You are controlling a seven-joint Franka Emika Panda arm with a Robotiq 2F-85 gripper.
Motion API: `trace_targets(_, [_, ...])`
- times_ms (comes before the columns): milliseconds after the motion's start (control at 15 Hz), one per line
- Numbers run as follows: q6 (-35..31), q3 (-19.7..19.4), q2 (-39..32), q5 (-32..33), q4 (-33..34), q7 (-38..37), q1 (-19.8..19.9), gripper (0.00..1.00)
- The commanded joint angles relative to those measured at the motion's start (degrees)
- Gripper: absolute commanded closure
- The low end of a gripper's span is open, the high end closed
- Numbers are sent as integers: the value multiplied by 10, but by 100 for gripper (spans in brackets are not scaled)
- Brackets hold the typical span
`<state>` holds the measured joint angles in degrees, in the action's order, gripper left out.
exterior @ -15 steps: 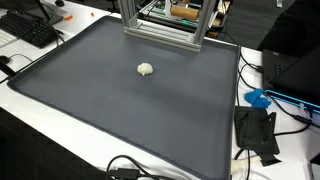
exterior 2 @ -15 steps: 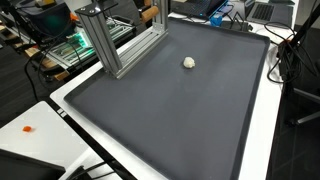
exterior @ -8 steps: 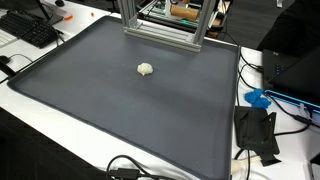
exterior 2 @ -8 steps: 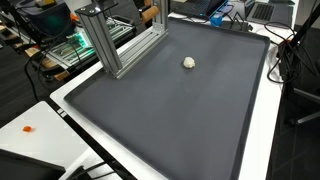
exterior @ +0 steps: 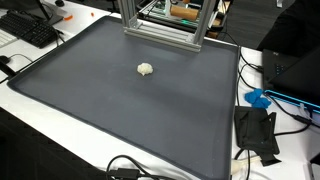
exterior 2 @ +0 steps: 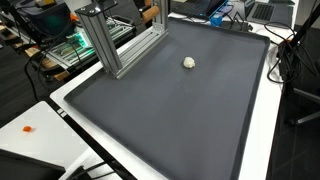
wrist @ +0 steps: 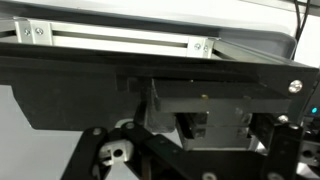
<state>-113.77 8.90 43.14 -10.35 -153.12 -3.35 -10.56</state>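
Note:
A small pale crumpled lump (exterior: 146,69) lies alone on the big dark mat (exterior: 120,115); it also shows in an exterior view (exterior 2: 189,62) on the same mat (exterior 2: 170,115). No arm or gripper shows in either exterior view. The wrist view looks close at a silver aluminium rail (wrist: 120,40) above a dark shelf-like structure. Black linkage parts of the gripper (wrist: 165,160) fill its lower edge. The fingers are too dark and close to tell whether they are open or shut. The lump does not show in the wrist view.
An aluminium frame (exterior: 160,30) stands at the mat's far edge and shows again in an exterior view (exterior 2: 112,45). A keyboard (exterior: 30,30), a blue object (exterior: 258,99), a black device (exterior: 257,132) and cables (exterior: 125,168) lie around the mat.

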Motion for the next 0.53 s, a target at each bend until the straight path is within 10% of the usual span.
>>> trace_targets(0, [-9,-3,-3,-13,-15,2,-8,0])
trace_targets(467, [0,-1,-16,-8,-8,0,-6,0])
